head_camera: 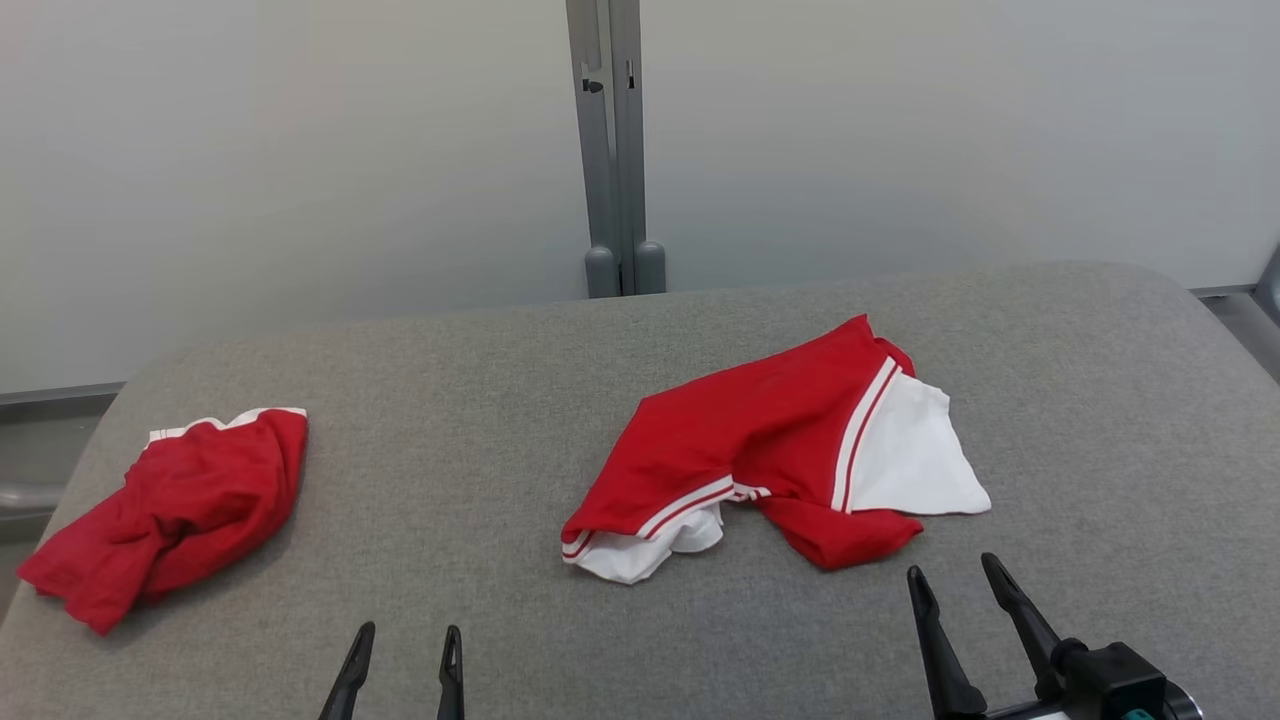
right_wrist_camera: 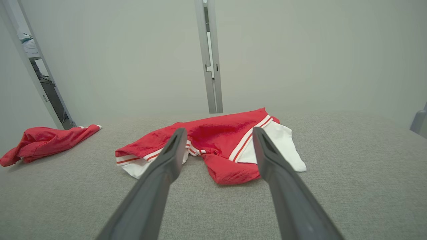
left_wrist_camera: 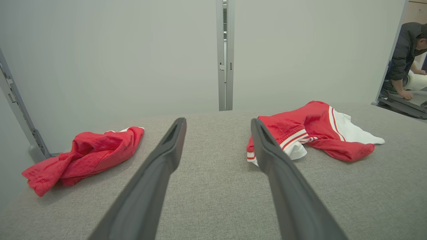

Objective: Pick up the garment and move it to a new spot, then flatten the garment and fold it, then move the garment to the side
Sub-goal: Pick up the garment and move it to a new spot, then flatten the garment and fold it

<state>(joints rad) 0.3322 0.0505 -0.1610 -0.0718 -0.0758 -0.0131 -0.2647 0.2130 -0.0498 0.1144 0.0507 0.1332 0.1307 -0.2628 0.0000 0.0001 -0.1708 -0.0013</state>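
**A:** Head view: what is noted?
**B:** A red-and-white garment (head_camera: 770, 450) is seen crumpled on the grey table (head_camera: 500, 400), right of centre. Its long axis runs from near-left to far-right. The right gripper (head_camera: 952, 566) is placed just short of the garment's near-right edge, apart from it. The left gripper (head_camera: 409, 632) is well off to the garment's left. Both are spread wide, with nothing held. The right arm is judged the nearer. A second red garment (head_camera: 170, 500) lies bunched at the table's left edge.

**A:** Left wrist view?
**B:** The fingers (left_wrist_camera: 160, 166) are parted over bare table. The garment is seen ahead and to the right, untouched. A person (left_wrist_camera: 405, 50) is seen at the far right, bent over, well apart from the table.

**A:** Right wrist view?
**B:** The garment is framed straight ahead between the parted fingers, lying crosswise to them. No contact is made. A forward-and-down reach is judged sufficient.

**A:** Labels, writing?
**B:** None can be read. Only white-and-red stripe trim (right_wrist_camera: 247, 140) is noted.
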